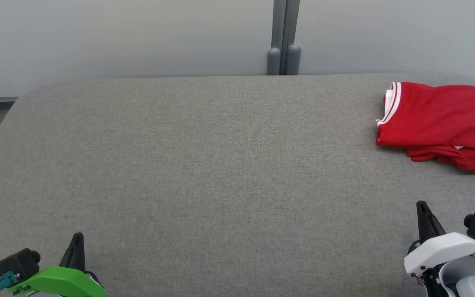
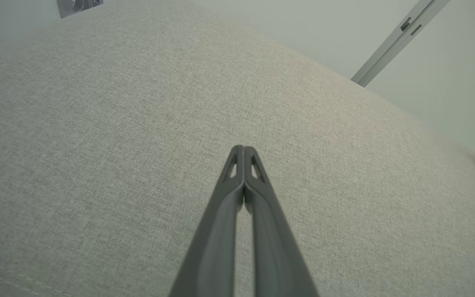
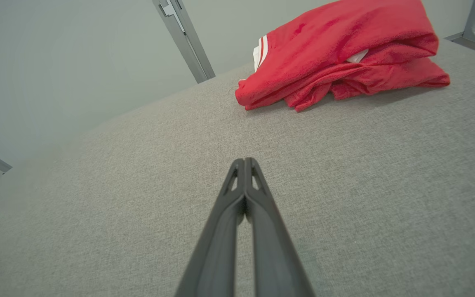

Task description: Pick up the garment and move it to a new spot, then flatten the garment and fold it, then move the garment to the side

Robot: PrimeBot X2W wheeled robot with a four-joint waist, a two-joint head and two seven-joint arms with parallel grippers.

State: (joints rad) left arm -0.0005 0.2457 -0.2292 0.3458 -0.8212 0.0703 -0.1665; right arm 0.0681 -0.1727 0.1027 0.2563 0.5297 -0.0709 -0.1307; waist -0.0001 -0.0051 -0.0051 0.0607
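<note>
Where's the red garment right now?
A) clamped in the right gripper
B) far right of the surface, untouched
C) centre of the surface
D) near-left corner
B: the red garment lies in a folded bundle at the far right of the grey surface, apart from the shut right gripper.

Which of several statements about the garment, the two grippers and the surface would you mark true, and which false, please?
1. The red garment lies at the far right of the grey padded surface. True.
2. The right gripper is shut on the garment. False: its fingers are closed on nothing, and the garment lies apart from it, farther along the surface.
3. The left gripper is shut with nothing between its fingers. True.
4. The garment is spread out flat in a single layer. False: it lies folded over itself in several layers.
5. The garment has white trim at its collar. True.
</note>
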